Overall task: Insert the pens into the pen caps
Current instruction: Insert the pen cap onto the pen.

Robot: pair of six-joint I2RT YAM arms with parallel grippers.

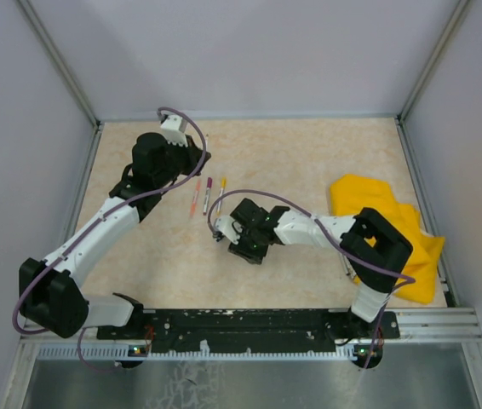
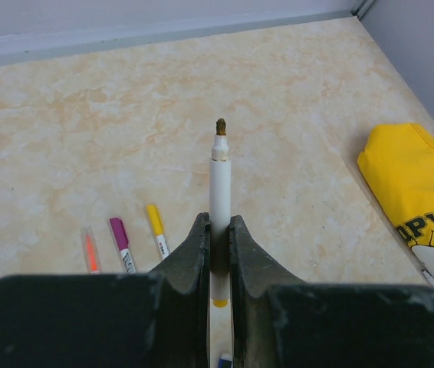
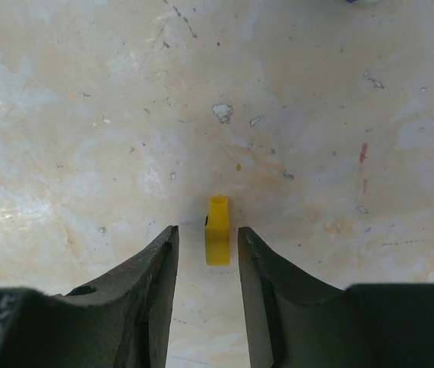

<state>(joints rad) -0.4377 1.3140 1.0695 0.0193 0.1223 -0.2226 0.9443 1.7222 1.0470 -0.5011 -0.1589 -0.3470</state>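
Nearest the arm bases, the right pincer (image 3: pixel 207 230) hangs low over the middle of the table (image 3: pixel 87 115) with its jaws released and parted. A yellow cap (image 3: pixel 218 241) lies between them, a gap showing on each side, its length pointing to 12 o'clock in the wrist view. At 3 o'clock of this pincer a yellow cloth (image 2: pixel 412 184) sits crumpled by the table's right edge. Farther out, at about 11 o'clock from the right pincer, three pens lie side by side, close but apart: an orange-pink pen (image 2: pixel 90 253), a purple-capped pen (image 2: pixel 119 236) and a yellow-capped pen (image 2: pixel 155 222). Beyond them, at 11 o'clock, the left pincer (image 2: pixel 218 224) is clenched on a white pen (image 2: pixel 219 172), gripping the barrel low down. Its dark, uncapped tip sticks out past the fingers.
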